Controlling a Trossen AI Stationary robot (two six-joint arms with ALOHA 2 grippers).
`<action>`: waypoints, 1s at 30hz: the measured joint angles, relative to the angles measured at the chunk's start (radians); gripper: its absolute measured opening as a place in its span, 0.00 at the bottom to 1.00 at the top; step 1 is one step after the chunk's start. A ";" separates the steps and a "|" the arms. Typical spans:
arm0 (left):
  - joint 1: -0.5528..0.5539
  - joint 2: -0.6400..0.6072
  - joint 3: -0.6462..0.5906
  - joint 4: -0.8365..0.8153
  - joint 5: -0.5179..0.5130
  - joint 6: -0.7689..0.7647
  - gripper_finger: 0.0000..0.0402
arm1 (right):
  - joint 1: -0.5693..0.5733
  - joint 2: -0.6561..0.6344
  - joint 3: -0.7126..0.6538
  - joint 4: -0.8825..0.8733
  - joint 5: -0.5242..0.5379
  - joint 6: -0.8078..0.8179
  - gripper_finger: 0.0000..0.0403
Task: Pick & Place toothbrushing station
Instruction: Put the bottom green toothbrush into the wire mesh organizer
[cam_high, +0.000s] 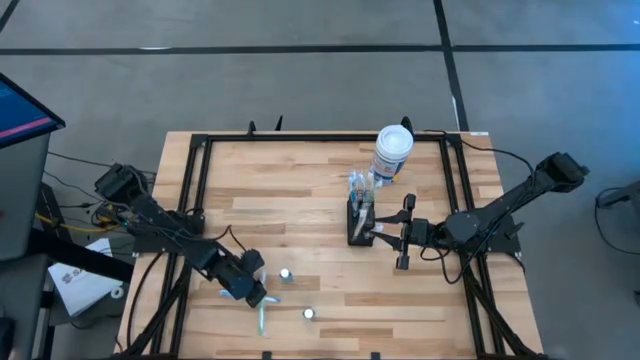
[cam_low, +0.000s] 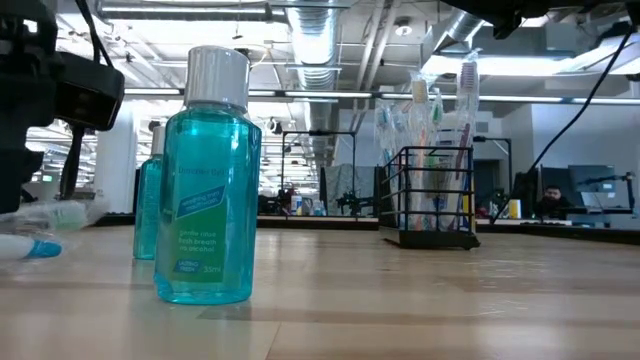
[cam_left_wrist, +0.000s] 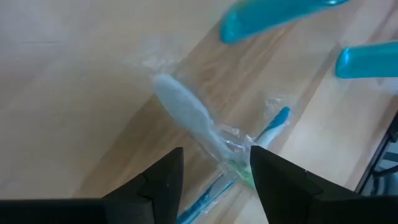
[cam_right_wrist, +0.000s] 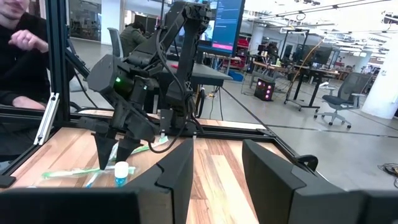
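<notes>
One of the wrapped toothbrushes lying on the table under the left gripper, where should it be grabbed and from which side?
Probably at the slim handle, from straight above. The wrapped toothbrush lies flat on the table, and the left gripper already hangs over it with open fingers either side of the handle, so closing across that narrow part looks easiest.

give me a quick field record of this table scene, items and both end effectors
caddy: black wire caddy upright, toothbrushes standing in it
canister: white canister beyond the caddy
bottles: two teal mouthwash bottles, upright
loose brushes: two wrapped toothbrushes lying crossed on the table
left end effector: open, over the wrapped toothbrushes
right end effector: open, empty, beside the caddy
person: seated behind the table
</notes>
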 joint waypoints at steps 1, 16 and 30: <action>0.000 0.005 0.000 0.011 0.000 0.001 0.45 | 0.000 0.000 0.000 0.000 0.000 0.000 0.32; 0.000 0.015 0.000 0.033 -0.027 0.005 0.21 | 0.000 0.000 0.000 0.000 0.000 0.013 0.32; 0.000 0.015 0.000 0.046 -0.060 0.013 0.02 | 0.000 0.000 0.000 -0.002 0.000 0.015 0.32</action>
